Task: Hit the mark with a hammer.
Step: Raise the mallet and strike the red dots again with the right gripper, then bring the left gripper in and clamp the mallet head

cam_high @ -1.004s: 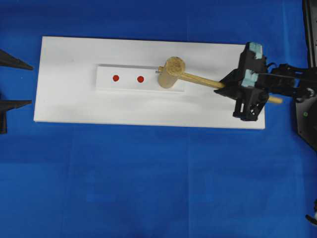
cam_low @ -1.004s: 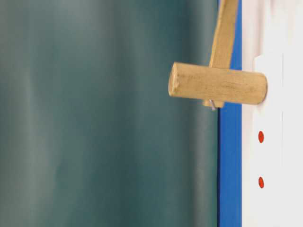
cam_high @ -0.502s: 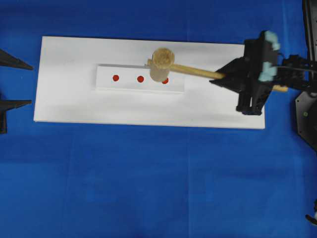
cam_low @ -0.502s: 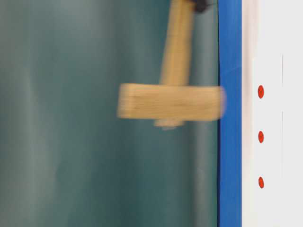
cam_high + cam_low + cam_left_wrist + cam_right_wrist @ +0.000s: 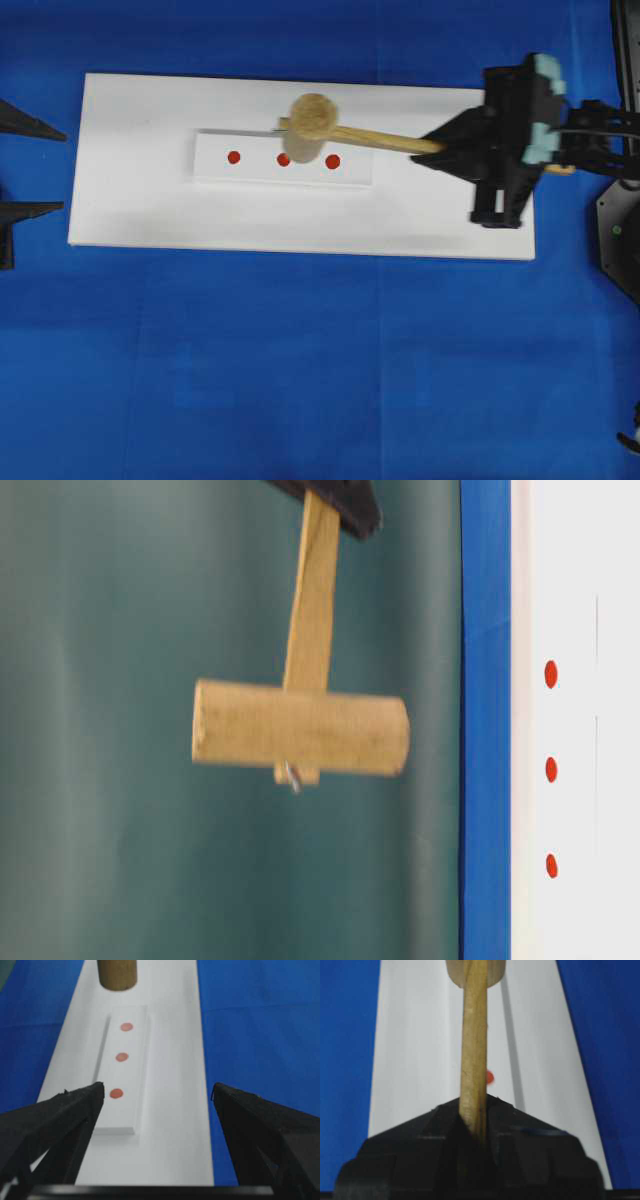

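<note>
The hammer (image 5: 312, 125), a light wooden mallet, hangs in the air above the white strip (image 5: 215, 170), which carries three red marks. In the overhead view its head overlaps the middle mark (image 5: 284, 160). The left mark (image 5: 234, 157) and right mark (image 5: 333, 161) show fully. The table-level view shows the hammer head (image 5: 300, 727) well off the board. My right gripper (image 5: 430, 150) is shut on the handle (image 5: 474, 1050), far from the head. My left gripper (image 5: 157, 1092) stands open at the board's left end with nothing between its fingers, and the nearest mark (image 5: 116, 1093) is by its left finger.
The strip lies on a large white board (image 5: 150, 210), which rests on blue cloth (image 5: 300, 360). The right arm's base (image 5: 620, 230) sits at the right edge. A dark green backdrop (image 5: 150, 780) fills the table-level view behind the hammer.
The hammer head rested on the right mark a second ago. It has lifted off and swung left over the middle mark, higher above the board. The left gripper has not moved.
</note>
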### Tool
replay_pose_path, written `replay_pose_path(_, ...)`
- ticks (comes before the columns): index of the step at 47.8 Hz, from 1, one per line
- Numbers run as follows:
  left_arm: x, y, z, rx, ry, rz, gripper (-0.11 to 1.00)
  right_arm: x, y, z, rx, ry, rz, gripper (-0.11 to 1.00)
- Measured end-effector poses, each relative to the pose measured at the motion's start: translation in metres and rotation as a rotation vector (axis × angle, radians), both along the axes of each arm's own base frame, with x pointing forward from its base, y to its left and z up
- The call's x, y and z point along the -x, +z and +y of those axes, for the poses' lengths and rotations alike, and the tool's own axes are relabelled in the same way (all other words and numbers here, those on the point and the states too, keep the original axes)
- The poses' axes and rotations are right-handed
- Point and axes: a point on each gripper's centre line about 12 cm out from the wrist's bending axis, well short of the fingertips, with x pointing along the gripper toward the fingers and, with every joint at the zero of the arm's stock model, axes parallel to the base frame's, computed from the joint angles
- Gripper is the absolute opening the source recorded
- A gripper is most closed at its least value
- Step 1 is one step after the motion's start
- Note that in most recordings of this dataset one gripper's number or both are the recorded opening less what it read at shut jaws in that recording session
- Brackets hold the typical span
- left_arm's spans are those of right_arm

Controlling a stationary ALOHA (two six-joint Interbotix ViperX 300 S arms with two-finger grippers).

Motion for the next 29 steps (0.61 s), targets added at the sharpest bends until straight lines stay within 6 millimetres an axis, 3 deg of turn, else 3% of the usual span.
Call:
replay_pose_path(16, 0.000, 0.000, 0.001, 0.001, 0.006, -0.002, 0.87, -0.071, 0.002, -0.002, 0.010, 0.031, 0.017, 0.01)
replay_pose_path(22, 0.000, 0.000, 0.001, 0.010, 0.012, -0.002, 0.87, -0.089, 0.003, 0.000, 0.014, 0.044, 0.015, 0.01)
replay_pose_path(29, 0.000, 0.000, 0.002, 0.029, 0.022, -0.004, 0.87, -0.096, 0.004, 0.004, 0.020, 0.060, 0.013, 0.01)
